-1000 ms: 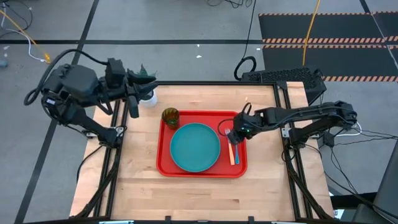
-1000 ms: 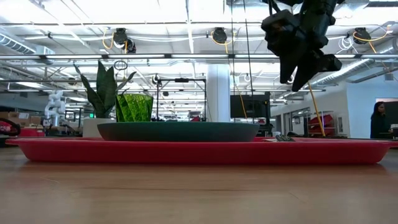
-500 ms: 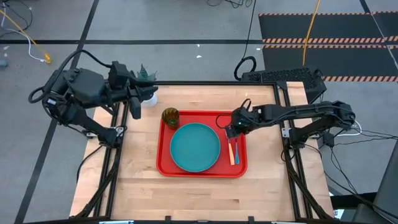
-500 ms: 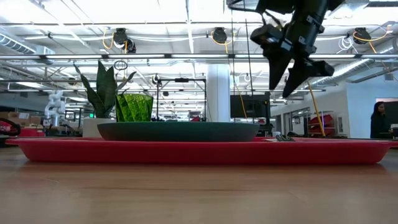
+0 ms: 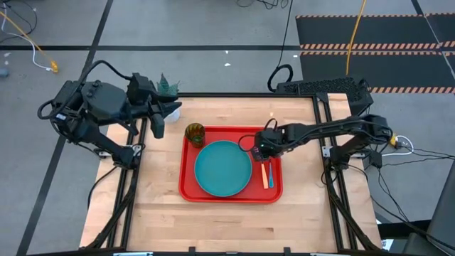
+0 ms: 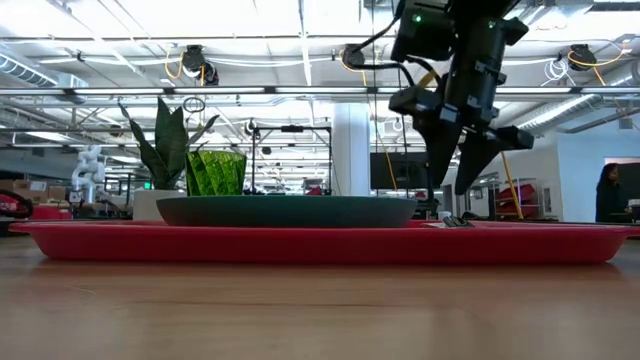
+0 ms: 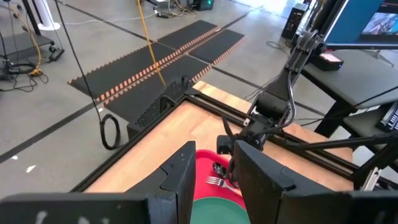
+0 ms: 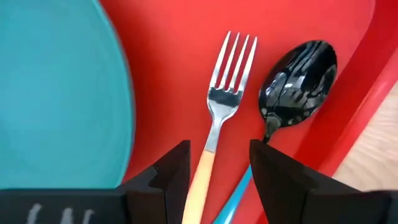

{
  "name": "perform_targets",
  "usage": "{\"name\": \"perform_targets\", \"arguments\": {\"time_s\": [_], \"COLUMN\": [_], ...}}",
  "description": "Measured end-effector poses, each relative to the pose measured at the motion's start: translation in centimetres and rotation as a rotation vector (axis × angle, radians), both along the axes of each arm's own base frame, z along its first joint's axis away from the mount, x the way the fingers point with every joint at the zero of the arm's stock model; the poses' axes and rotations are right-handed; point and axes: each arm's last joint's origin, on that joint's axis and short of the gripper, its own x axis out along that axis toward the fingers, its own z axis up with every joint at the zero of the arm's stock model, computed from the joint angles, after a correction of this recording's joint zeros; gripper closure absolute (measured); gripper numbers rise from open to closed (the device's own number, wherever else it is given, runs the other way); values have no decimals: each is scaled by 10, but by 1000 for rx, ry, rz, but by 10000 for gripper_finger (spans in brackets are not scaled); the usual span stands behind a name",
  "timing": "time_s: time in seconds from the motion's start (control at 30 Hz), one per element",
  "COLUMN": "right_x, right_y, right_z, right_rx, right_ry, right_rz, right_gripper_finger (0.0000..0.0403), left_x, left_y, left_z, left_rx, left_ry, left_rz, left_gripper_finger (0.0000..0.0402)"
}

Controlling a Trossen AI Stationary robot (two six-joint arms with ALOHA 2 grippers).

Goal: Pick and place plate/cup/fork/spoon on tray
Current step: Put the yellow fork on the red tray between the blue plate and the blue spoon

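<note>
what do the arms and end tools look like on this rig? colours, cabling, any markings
Both arms are dark, near-black, with blocky jointed housings. Each tool has two flat, squared-off black fingers: left tool, right tool. Black cables loop loosely off the left arm and run along the slimmer right arm; one also loops beside the right tool. A small green light glows on the right wrist housing in the low view. No readable markings show.

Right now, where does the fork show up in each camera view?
High view: fork right of the plate on the tray.
Low view: only its tines show.
Left wrist view: tines near the far arm.
Right wrist view: centre, beside the spoon.
Shared landmark: the plate.
</note>
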Motion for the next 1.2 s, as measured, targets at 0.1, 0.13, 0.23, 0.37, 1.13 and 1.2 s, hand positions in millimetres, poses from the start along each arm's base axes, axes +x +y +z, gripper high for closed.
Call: {"name": "perform_targets", "arguments": {"time_s": [0.1, 0.13, 0.23, 0.37, 1.13, 1.2], "right_x": [5, 7, 11, 11, 8, 7], "right_y": [0, -1, -2, -3, -5, -5], "right_z": [-5, -6, -6, -10, -34, -37], "right_rx": [4, 0, -8, -27, 52, 64], "right_ry": [-11, -23, -61, -33, 40, 30], "right_rz": [-32, -47, -89, -117, -199, -206], "right_gripper_finger": [248, 248, 248, 248, 245, 241], "left_x": [0, 0, 0, 0, -1, -1], "left_y": [0, 0, 0, 0, 0, 0], "left_z": [0, 0, 0, 0, -1, -1], "left_rx": [-1, -1, 1, 3, 2, 1], "left_ry": [-1, 0, 4, 5, 16, 15], "left_rz": [1, 1, 0, -1, 0, 1], "left_gripper_finger": [288, 288, 288, 288, 288, 288]}}
